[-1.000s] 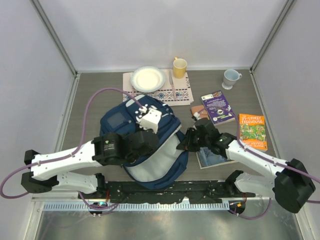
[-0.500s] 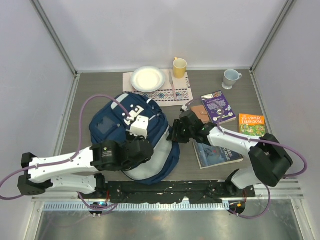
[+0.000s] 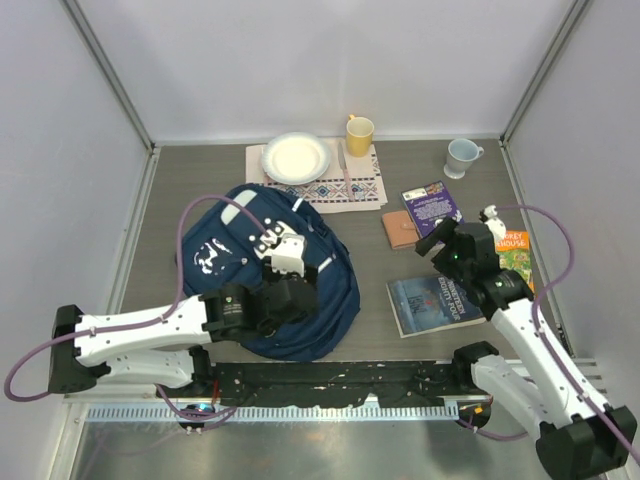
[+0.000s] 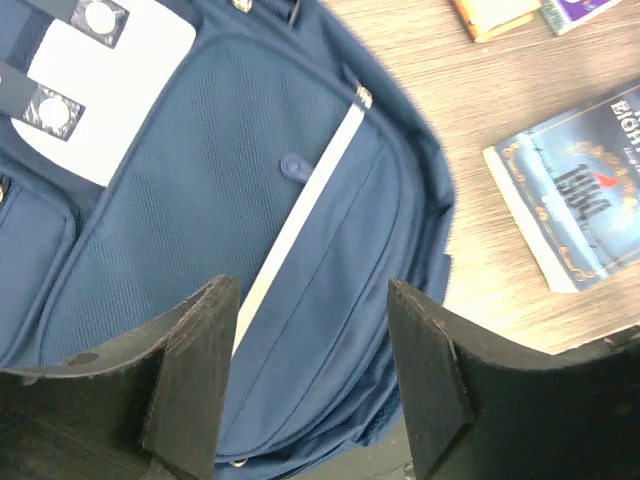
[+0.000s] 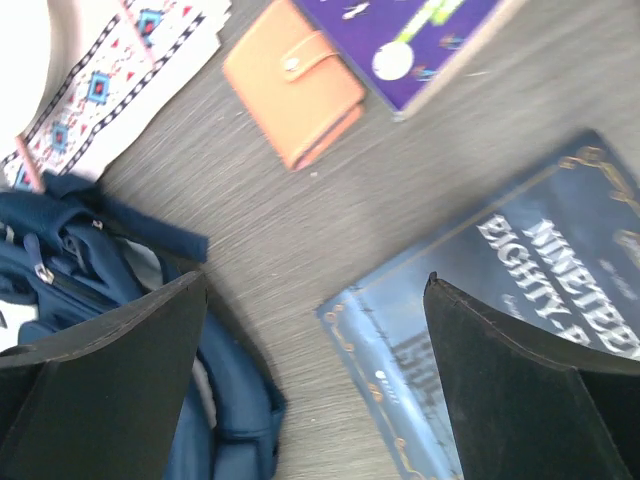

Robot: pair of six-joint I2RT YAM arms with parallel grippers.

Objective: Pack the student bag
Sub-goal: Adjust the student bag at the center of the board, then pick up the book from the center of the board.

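— Two hands: how do they stand?
— Your left hand (image 4: 308,295) gapes wide above the student bag (image 3: 230,250), lying left of centre on the table (image 3: 370,270); your right hand (image 5: 315,285) is wide too.

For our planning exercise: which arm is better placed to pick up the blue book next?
The right arm, probably: its open fingers hang right by the blue book, while the left fingers hover over the student bag.

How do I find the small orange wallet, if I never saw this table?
Start at the big blue backpack. To its right, the wallet lies beside the purple book. It alone is small and plain orange, with a snap strap.
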